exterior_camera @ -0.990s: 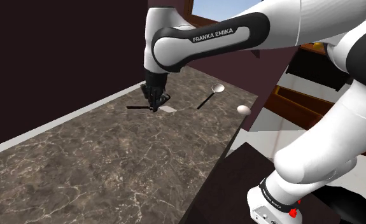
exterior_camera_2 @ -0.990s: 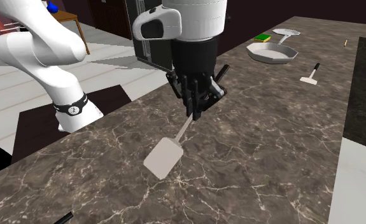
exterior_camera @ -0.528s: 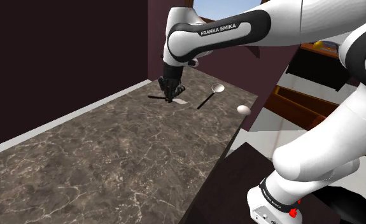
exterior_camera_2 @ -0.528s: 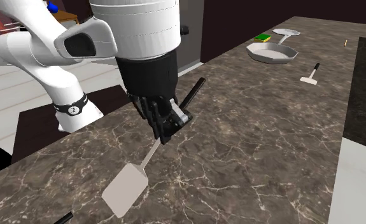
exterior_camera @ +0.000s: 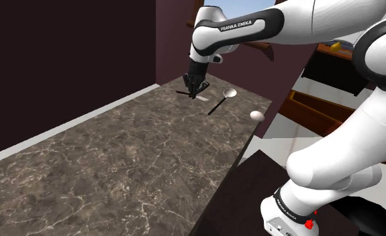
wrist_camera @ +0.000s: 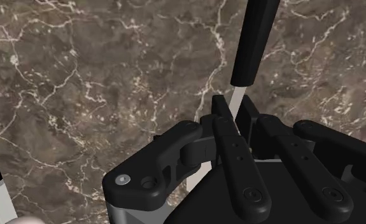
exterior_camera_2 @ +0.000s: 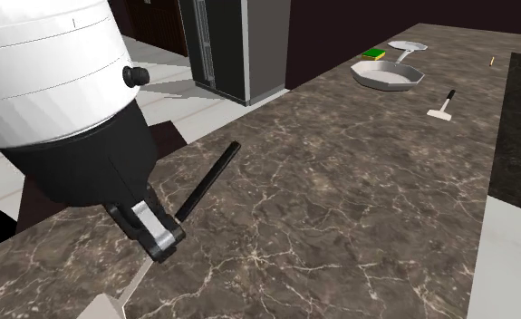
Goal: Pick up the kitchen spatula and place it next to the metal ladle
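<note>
My gripper (exterior_camera: 197,90) is shut on the kitchen spatula (exterior_camera: 201,98) and holds it just above the far end of the marble counter (exterior_camera: 117,167). The spatula's black handle (exterior_camera_2: 208,180) sticks out on one side of the fingers and its pale blade on the other. In the wrist view the fingers (wrist_camera: 229,149) clasp the pale shaft just below the black handle (wrist_camera: 254,41). The metal ladle (exterior_camera: 221,100) lies on the counter a short way to the shoulder view's right of the spatula, bowl toward the wall.
A small white egg-shaped object (exterior_camera: 256,115) lies near the counter's right edge beyond the ladle. In the second exterior view a grey pan (exterior_camera_2: 390,74), a green sponge (exterior_camera_2: 373,53), a plate (exterior_camera_2: 408,45) and a small scraper (exterior_camera_2: 442,106) sit at the counter's other end.
The arm has carried the spatula up and to the right in the shoulder view, toward the ladle. In the second exterior view it swept toward the lower left.
</note>
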{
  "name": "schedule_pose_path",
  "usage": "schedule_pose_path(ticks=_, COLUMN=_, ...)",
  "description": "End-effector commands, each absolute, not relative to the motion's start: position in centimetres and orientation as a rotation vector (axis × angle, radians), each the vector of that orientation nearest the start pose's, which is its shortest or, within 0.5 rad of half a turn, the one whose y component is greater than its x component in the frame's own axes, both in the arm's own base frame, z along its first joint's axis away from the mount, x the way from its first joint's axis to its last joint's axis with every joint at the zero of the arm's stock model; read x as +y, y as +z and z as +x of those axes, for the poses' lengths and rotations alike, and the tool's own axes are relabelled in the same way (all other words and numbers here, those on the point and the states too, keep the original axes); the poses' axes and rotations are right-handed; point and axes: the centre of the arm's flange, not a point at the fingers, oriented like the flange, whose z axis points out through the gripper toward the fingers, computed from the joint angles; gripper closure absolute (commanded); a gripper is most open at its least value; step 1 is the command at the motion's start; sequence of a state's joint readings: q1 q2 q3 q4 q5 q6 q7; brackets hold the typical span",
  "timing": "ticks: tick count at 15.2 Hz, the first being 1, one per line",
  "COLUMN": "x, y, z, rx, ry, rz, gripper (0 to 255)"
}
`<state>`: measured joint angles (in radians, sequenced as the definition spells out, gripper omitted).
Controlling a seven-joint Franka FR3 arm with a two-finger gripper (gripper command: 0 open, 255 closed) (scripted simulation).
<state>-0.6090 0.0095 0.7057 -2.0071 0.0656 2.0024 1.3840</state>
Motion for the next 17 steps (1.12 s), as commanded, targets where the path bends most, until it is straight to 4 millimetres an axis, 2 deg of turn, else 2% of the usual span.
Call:
schedule_pose_path(ticks=1, x=3.0, y=44.9, z=55.7, rx=1.893, ry=0.082, rz=-2.455, gripper=255)
schedule_pose_path(ticks=17, x=-17.5, y=44.9, z=60.7, rx=1.893, ry=0.082, rz=-2.455, gripper=255)
